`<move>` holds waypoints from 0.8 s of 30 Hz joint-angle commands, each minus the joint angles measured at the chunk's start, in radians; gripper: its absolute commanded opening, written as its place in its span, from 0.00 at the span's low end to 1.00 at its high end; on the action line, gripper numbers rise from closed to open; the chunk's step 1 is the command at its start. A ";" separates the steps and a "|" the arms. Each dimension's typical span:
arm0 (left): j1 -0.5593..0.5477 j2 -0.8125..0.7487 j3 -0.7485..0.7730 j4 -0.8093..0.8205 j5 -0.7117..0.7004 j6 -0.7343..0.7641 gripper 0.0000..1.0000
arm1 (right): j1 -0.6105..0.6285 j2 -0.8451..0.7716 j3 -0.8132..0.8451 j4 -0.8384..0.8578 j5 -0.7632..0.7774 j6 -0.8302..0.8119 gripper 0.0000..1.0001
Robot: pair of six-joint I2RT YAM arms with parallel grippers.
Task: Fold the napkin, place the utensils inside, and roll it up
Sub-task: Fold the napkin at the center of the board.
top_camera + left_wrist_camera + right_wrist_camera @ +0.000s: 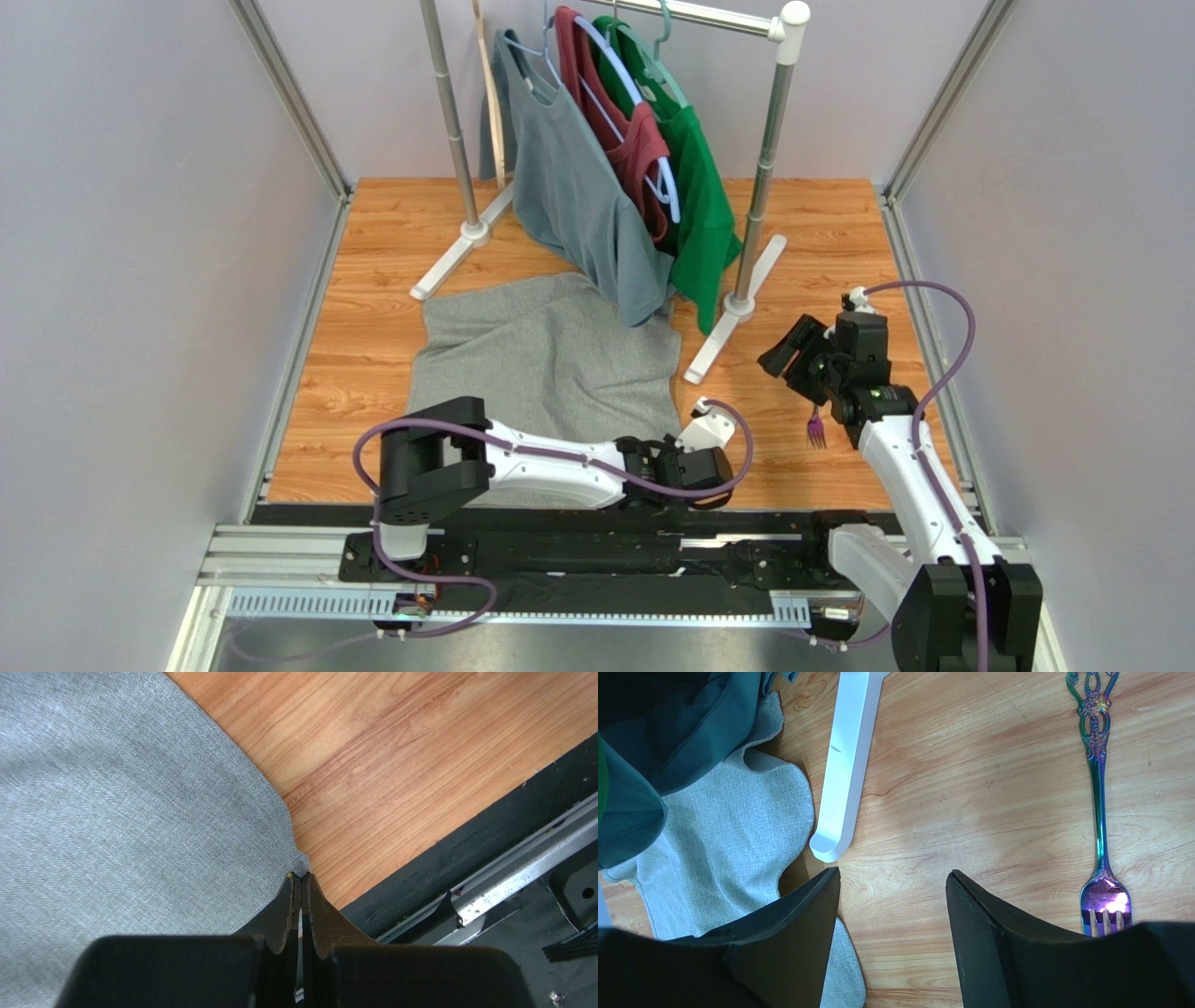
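The heather-grey napkin (547,364) lies spread flat on the wooden table, its far edge under the hanging clothes. My left gripper (697,420) is low at its near right corner. In the left wrist view the napkin (126,812) fills the left side and the left gripper (300,876) is shut, its tips pinching the very corner of the cloth. A slim fork (815,427) with purplish tines lies on bare wood to the right. My right gripper (779,359) hovers just left of the fork (1097,791). The right gripper (892,878) is open and holds nothing.
A clothes rack (758,168) stands at the back with grey (575,182), red and green shirts on hangers. Its white foot (847,763) lies between the napkin (731,854) and the fork. A black rail (491,854) runs along the near table edge.
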 commanded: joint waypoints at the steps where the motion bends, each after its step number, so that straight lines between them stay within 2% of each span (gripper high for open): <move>1: -0.005 -0.081 0.078 -0.055 0.001 0.065 0.00 | -0.006 0.009 0.028 0.031 -0.006 0.011 0.61; 8: -0.004 -0.085 0.112 -0.018 0.142 0.085 0.00 | -0.007 0.011 0.038 0.016 0.009 0.000 0.61; 24: -0.001 -0.059 0.198 0.046 0.284 0.082 0.00 | -0.006 -0.011 0.066 -0.024 0.046 -0.016 0.61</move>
